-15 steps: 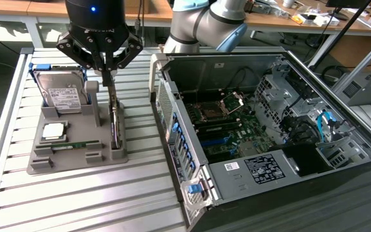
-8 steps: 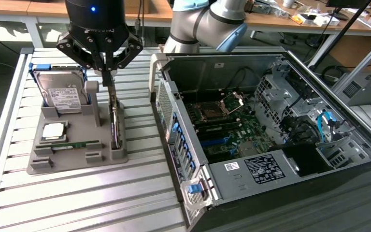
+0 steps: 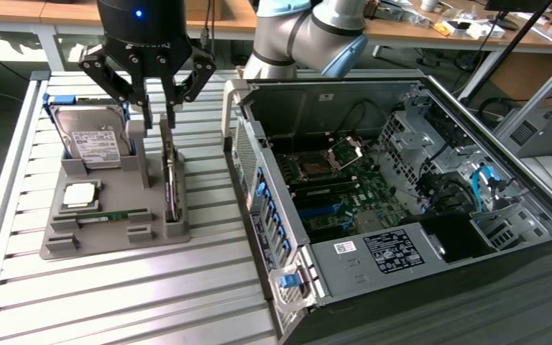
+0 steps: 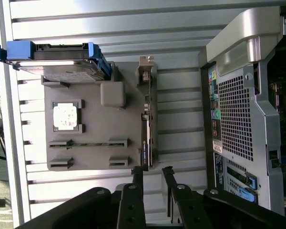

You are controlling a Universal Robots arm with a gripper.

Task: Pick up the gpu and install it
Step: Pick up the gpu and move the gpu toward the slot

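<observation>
The gpu (image 4: pixel 147 133) shows edge-on, its face hidden; the computer case (image 4: pixel 233 119) is cropped.

There's the gpu (image 3: pixel 169 176), a thin dark-edged card standing upright on its long edge (silver bracket (image 4: pixel 145 71) at one end) in a slot of the gray holder (image 3: pixel 113 244)

Grey fixture tray (image 3: pixel 103 243) on slatted table (image 3: pixel 113 302) carries leaning hard drive (image 3: pixel 92 140), CPU (image 3: pixel 80 194), RAM stick (image 3: pixel 113 214); opened computer case (image 3: pixel 305 100) stands beside.

Tray (image 3: pixel 113 244) on my table (image 3: pixel 141 302), computer case (image 3: pixel 261 180) to the exterior view's right.
On the tray: hard drive (image 3: pixel 98 140) behind, CPU (image 3: pixel 80 194) and RAM stick (image 3: pixel 113 214) before it, gpu (image 3: pixel 170 187) on edge along the case side.
</observation>
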